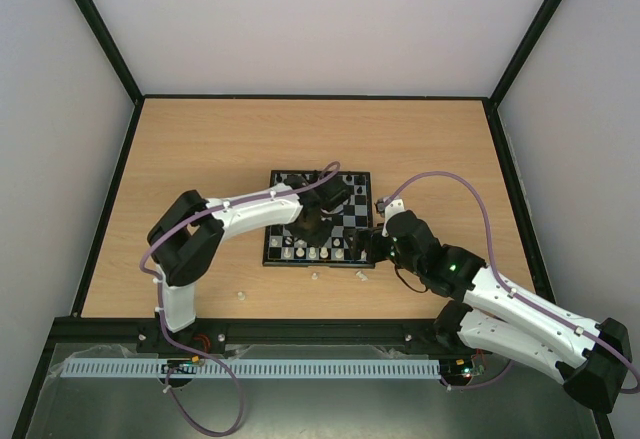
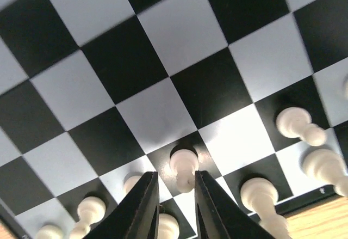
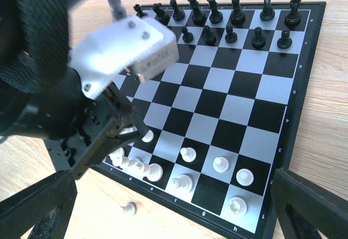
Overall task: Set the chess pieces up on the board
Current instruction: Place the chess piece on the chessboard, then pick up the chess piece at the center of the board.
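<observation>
Where white walls (image 1: 320, 19) enclose wooden table (image 1: 200, 149) | board (image 1: 352, 221) central | stray pieces (image 1: 240, 294) nearside

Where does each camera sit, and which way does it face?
Top external: above and behind the robot, looking down on the board; left arm and right arm show.
Left wrist: on the left arm, close over the white pawns; left fingers show.
Right wrist: on the right arm, looking across the board; right fingers and the left arm show.
Shared: all see the board.
</observation>
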`<move>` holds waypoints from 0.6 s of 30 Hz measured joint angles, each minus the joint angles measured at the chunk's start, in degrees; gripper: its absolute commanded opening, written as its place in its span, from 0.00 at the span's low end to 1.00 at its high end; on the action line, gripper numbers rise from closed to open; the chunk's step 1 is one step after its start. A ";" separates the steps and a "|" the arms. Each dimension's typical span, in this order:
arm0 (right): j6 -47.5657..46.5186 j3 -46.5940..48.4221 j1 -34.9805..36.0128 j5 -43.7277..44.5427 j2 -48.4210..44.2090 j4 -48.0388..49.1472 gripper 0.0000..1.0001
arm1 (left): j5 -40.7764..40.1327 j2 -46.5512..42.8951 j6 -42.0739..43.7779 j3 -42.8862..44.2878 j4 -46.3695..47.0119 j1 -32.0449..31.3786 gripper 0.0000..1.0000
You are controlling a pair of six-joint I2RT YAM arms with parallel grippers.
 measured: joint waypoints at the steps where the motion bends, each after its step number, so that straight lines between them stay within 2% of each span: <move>1: 0.00 0.00 0.00 0.00 0.00 0.02 0.98 | -0.35 -0.35 -0.13 0.59 -0.50 0.00 0.25; 8: 0.02 0.00 0.00 0.11 0.00 0.02 0.99 | -2.89 -9.97 -2.67 1.20 -3.39 -0.76 0.35; 15: 1.01 0.00 0.00 3.17 -0.33 -0.46 0.99 | -4.42 -22.49 -6.91 -5.99 -4.04 -3.37 0.66; 18: 2.03 0.00 0.00 6.47 -1.44 -1.57 0.99 | -4.61 -25.38 -8.63 -9.70 -3.96 -5.86 0.76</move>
